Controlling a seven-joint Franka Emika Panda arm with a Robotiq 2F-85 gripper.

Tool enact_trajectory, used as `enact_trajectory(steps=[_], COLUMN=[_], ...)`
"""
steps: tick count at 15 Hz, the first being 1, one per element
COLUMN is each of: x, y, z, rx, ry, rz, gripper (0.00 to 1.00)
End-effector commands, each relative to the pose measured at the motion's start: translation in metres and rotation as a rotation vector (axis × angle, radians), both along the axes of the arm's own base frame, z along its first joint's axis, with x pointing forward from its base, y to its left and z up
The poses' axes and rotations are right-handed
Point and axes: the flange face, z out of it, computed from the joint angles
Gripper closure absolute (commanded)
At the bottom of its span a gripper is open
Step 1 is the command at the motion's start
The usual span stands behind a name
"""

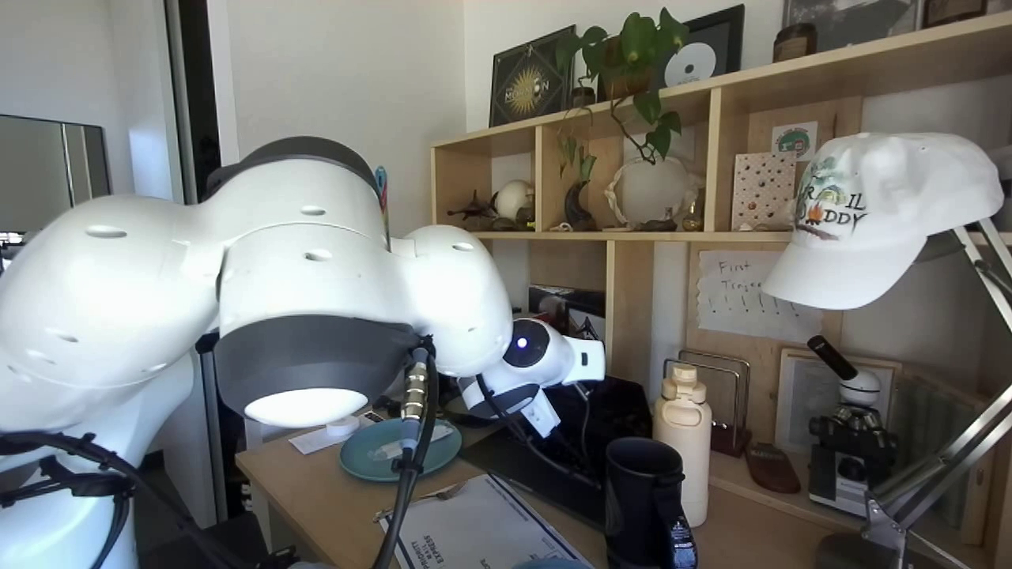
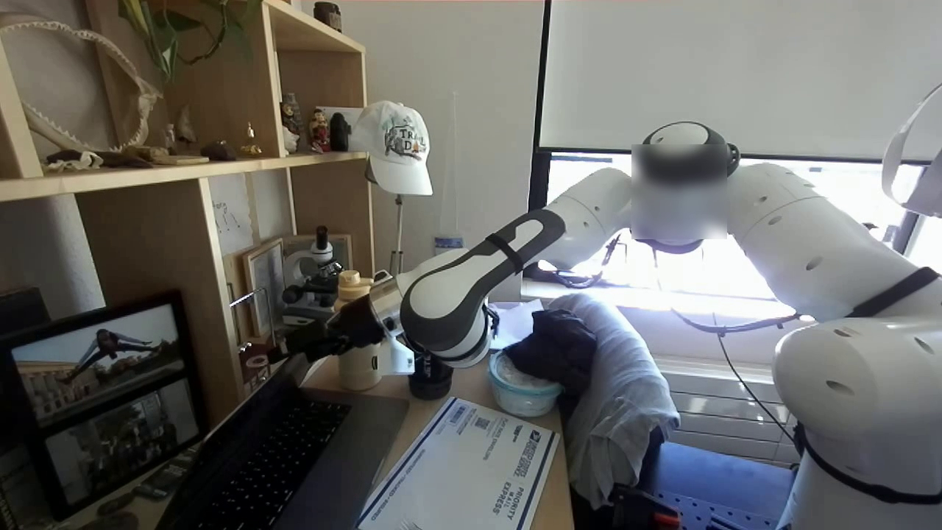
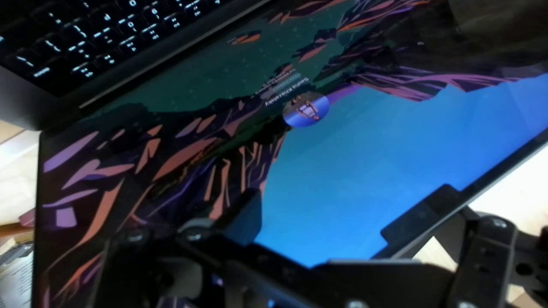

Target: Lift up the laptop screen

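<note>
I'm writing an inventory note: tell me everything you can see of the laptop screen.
The laptop screen is a thin, glossy rectangle with a black border, lit with bright blue and dark rocky shapes streaked purple and orange. A round picture and pale lettering show on it. It stands open and tilted, joined along its lower edge to the keyboard base. The jaws are apart at its top edge, one overlapping it in the wrist view; contact is unclear.

Teal plate (image 1: 360,454) on desk (image 1: 332,498); black cup (image 1: 632,506) near cream bottle (image 1: 685,442)
</note>
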Motion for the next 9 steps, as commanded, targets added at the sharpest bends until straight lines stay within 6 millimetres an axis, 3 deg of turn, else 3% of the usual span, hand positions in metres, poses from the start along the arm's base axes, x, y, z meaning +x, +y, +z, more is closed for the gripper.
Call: enact_trajectory(steps=[1, 9], x=[0.016, 0.024], y=[0.015, 0.018], z=[0.022, 0.034], rx=[-0.022, -0.01], ry=[-0.087, -0.137], rz=[0.034, 0.041], gripper=[0.0, 0.0])
